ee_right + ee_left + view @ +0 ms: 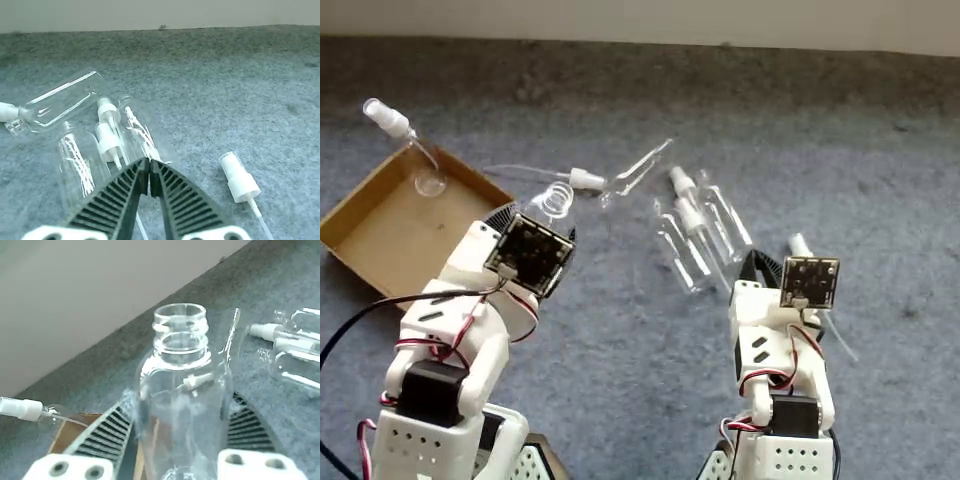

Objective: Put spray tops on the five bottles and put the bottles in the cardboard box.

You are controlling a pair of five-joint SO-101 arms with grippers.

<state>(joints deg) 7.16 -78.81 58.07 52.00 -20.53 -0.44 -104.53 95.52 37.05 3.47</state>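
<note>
**Q:** What is the left hand (181, 410) doing?

**A:** It is gripping an uncapped bottle (181, 355) of clear plastic. Its ribbed fingers (107, 432) are pressing on both sides of the body, and the threaded neck is pointing away from the wrist. In the high view this bottle is hanging above the counter (880, 180), just beside the right corner of the cardboard box (380, 235).

**Q:** And the right hand (149, 172)?

**A:** Its jaws are meeting tip to tip and are holding nothing. It is hovering low over the counter. A loose spray top (240, 182) is lying on its side just beside it, with the dip tube trailing out.

**Q:** Where are the remaining task items lying?

**A:** One capped bottle (412, 150) is leaning in the far corner of the box, with its white top poking out over the rim. Two open bottles (705, 235) are lying side by side ahead of the right hand, with two spray tops (685, 200) resting between them. A further clear bottle (640, 172) is lying on its side between the arms, with another spray top (585, 180) just beside it.
</note>
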